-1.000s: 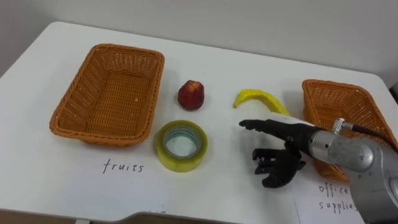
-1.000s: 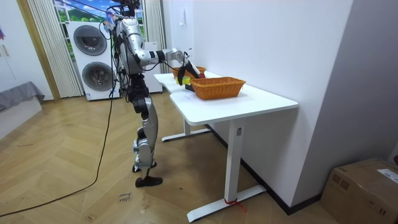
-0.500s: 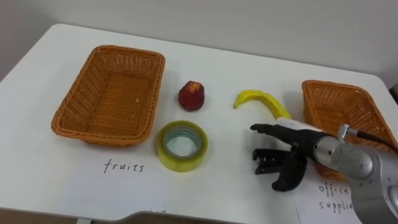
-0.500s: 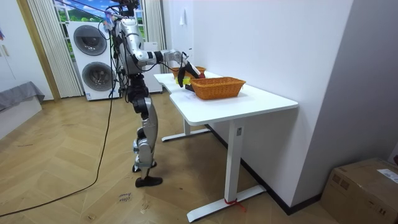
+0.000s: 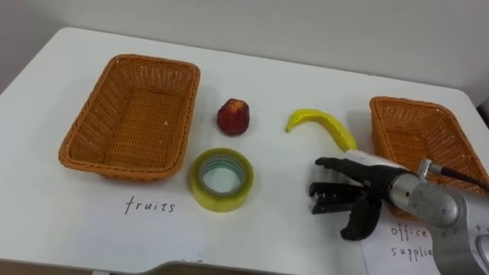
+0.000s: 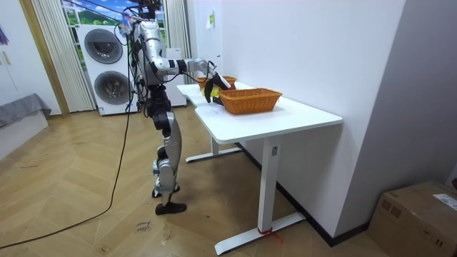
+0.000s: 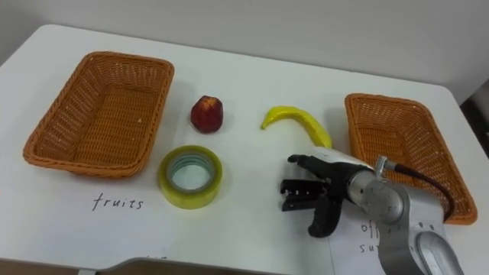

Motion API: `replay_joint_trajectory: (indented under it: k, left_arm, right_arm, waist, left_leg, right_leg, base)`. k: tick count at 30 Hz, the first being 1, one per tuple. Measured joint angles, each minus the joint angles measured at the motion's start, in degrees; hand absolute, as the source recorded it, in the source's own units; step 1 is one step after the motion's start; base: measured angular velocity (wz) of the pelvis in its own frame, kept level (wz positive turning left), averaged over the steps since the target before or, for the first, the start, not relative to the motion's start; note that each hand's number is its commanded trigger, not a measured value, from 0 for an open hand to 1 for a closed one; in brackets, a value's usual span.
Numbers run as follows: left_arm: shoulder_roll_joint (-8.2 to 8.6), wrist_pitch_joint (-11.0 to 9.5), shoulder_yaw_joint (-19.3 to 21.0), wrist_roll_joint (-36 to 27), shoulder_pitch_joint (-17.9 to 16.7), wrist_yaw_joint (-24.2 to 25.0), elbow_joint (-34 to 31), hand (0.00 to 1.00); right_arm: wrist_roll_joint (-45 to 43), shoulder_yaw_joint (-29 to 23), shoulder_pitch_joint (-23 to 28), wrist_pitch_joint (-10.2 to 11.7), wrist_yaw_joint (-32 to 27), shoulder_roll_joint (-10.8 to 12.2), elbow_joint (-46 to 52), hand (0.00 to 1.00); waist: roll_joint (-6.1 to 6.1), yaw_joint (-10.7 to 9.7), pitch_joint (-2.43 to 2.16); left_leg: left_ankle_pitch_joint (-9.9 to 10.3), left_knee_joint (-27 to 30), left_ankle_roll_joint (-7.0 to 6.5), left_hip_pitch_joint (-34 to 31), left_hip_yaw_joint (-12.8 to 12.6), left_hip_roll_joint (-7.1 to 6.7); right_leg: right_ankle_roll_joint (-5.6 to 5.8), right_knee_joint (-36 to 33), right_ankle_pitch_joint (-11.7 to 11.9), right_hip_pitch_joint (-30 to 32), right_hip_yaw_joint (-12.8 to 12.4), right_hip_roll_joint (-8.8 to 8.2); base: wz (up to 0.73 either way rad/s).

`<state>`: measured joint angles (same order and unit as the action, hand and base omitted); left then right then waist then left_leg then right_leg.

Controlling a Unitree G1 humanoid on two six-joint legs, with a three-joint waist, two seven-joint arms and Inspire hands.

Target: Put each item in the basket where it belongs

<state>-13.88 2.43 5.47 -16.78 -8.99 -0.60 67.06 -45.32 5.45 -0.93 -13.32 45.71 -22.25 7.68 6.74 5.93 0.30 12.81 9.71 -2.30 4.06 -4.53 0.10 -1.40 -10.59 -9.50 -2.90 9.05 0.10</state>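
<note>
My right hand [image 5: 365, 177] is low over the bench [image 5: 267, 69], just left of the office supplies basket [image 5: 397, 134]. It is spread open, not closed on anything. A black stapler [image 5: 327, 197] sits between its fingers. The banana [image 5: 321, 124] lies just beyond my hand, its near end close to it. The apple [image 5: 233, 116] sits beside the fruit basket [image 5: 122, 168], and the tape roll [image 5: 221, 200] lies in front of the apple. All three are on the bench, outside the baskets.

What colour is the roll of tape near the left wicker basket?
The roll of tape is yellow, greenish inside; clearest in the left eye view.
</note>
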Motion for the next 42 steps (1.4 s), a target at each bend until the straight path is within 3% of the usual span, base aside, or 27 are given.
replay_joint_trajectory:
  k: [13,14,15,16,26,32,42]
  left_arm:
    - [0.04,0.0,-0.1,0.0,0.0,-1.7,0.0,0.00]
    - [0.04,0.0,-0.1,0.0,0.0,-1.8,-0.1,0.00]
    - [0.05,0.0,-0.1,0.0,0.0,-1.8,-0.1,0.00]
    - [0.05,0.0,-0.1,0.0,0.1,-2.0,-0.1,0.00]
    - [-0.18,0.3,-0.1,0.0,0.3,-2.9,-0.1,0.00]
    - [-0.24,1.4,-0.1,0.0,0.4,-2.7,0.4,0.00]
    - [-0.33,1.4,-0.1,0.0,0.4,-2.7,0.6,0.00]
  right_arm:
    - [0.0,0.2,0.0,-0.6,-0.1,0.0,-0.2,0.00]
    - [0.0,0.2,0.0,-0.6,-0.1,0.0,-0.4,0.19]
    - [0.0,0.2,0.0,-0.6,-0.1,0.0,-0.6,0.54]
    - [0.0,0.2,0.0,-0.6,-0.2,0.0,-1.2,1.00]
    - [0.0,0.2,-0.3,-0.6,-4.9,0.0,-2.8,1.00]
    - [0.3,0.1,-0.4,-1.6,-5.7,0.1,-3.9,1.00]
    - [0.9,0.2,-0.3,-1.7,-5.6,0.1,-4.0,1.00]
  waist:
    - [0.16,0.7,0.07]
    - [0.16,0.7,0.07]
    - [0.18,0.7,0.08]
    - [0.27,0.8,0.12]
    - [1.40,1.1,0.05]
    - [1.54,1.7,-0.04]
    - [1.64,1.8,-0.10]
  left_leg:
    - [0.0,-0.1,0.03,0.2,0.0,0.00]
    - [0.0,-0.1,0.03,0.2,0.0,0.00]
    - [0.0,-0.1,0.03,0.2,0.0,0.00]
    - [0.0,-0.1,0.03,0.3,0.0,-0.01]
    - [-0.1,-0.1,0.03,0.2,0.3,0.00]
    - [-0.1,-0.2,0.03,0.1,0.6,-0.02]
    - [-0.2,-0.1,0.07,0.1,0.6,-0.07]
  right_leg:
    - [0.00,0.0,0.0,-0.1,-0.1,-0.01]
    - [0.00,0.0,0.0,-0.2,0.0,0.00]
    - [0.00,0.0,0.0,-0.2,0.0,-0.01]
    - [0.00,0.0,0.0,-0.2,0.3,-0.02]
    - [0.00,0.0,0.0,-0.3,0.5,0.01]
    - [0.01,0.0,0.0,-0.3,0.6,0.01]
    - [0.00,0.0,0.0,-0.3,1.0,-0.04]
  base:
    - [0.00]
    - [0.00]
    - [0.00]
    - [0.00]
    - [0.00]
    - [0.00]
    - [0.00]
